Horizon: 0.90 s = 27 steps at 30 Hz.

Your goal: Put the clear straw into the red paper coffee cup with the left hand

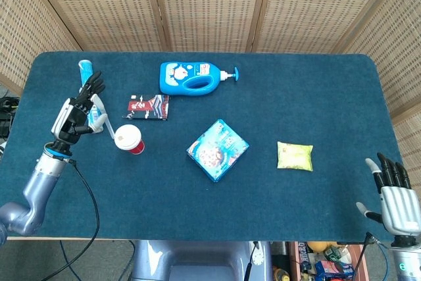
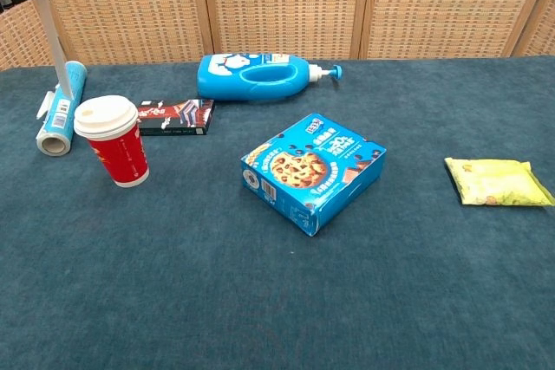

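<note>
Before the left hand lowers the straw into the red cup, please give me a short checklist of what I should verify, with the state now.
1. The left hand holds the clear straw: ok.
2. Straw hangs nearly upright: ok, slightly tilted in the chest view.
3. Lower straw tip is over the lid of the red paper coffee cup: not ok, it hangs to the cup's left.
4. Cup stands upright on the table: ok.
5. Lid has an opening for the straw: cannot tell.
6. The right hand is away from the cup: ok, at the table's opposite end.
</note>
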Motion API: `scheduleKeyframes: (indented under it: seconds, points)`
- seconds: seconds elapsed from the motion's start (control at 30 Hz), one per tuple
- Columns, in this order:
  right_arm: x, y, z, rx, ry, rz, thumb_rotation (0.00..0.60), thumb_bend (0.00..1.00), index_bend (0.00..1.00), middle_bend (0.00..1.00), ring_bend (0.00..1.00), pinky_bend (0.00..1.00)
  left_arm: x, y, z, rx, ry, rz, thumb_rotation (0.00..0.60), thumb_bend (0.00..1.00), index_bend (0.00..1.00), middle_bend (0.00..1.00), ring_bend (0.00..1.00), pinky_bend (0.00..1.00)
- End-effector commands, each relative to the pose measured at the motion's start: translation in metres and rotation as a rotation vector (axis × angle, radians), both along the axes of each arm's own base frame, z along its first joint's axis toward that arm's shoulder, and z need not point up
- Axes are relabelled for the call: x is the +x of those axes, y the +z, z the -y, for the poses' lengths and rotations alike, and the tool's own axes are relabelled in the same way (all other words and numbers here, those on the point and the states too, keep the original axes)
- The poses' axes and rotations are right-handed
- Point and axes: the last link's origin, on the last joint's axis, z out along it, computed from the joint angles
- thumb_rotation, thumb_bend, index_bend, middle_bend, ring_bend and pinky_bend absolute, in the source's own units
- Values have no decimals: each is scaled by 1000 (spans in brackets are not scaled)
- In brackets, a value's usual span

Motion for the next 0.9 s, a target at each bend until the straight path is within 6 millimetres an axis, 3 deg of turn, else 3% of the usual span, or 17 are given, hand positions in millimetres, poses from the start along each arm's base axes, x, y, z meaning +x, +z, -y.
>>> scheduleKeyframes:
  seconds: [0.03, 0.9]
  points:
    - [0, 0, 0, -1, -1, -2, 600, 0, 0, 0, 0, 0, -4, -4, -3, -12, 22, 15, 600, 490, 632, 0, 0, 0]
    - [-4, -2, 2, 6, -17, -6, 600, 0, 0, 0, 0, 0, -6, -26, -7, -49, 19, 44, 600, 493, 632, 0, 0, 0]
